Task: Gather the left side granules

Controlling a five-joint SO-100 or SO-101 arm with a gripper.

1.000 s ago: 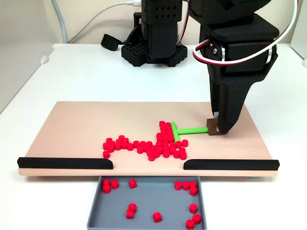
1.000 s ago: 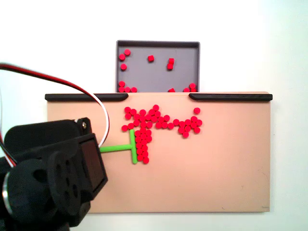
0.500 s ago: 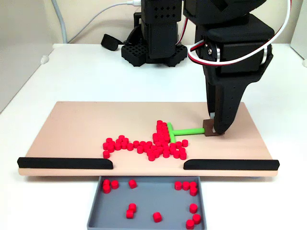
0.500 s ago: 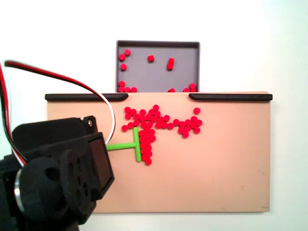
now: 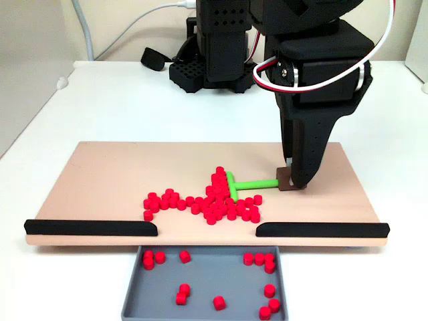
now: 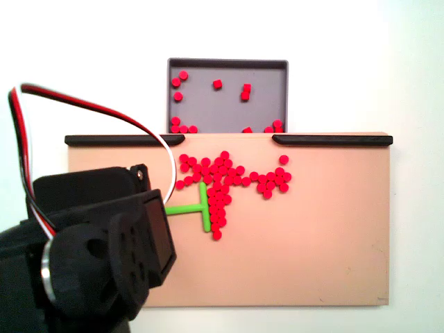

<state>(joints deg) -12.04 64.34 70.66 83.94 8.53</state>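
Observation:
Many small red granules [image 5: 200, 202] lie in a band across the front middle of the pink board [image 5: 107, 174]; a denser column of them rests against the head of the green T-shaped pusher [image 5: 251, 183]. My gripper [image 5: 291, 182] points down at the right end of the pusher, shut on its brown end block [image 5: 285, 182]. From the other fixed view, the pusher [image 6: 189, 209] sticks out from under the black arm [image 6: 97, 257], its head touching the granules [image 6: 220, 182]. The fingers are hidden there.
A grey tray [image 5: 200, 304] below the board's front gap holds several loose granules; the other fixed view has this tray [image 6: 227, 64] at the top. Two black rails [image 5: 90, 227] [image 5: 321, 229] line the board's front edge. The arm base [image 5: 214, 67] stands behind.
The gripper and pusher slid left in the front fixed view (right in the other), shoving the column of granules toward the middle cluster.

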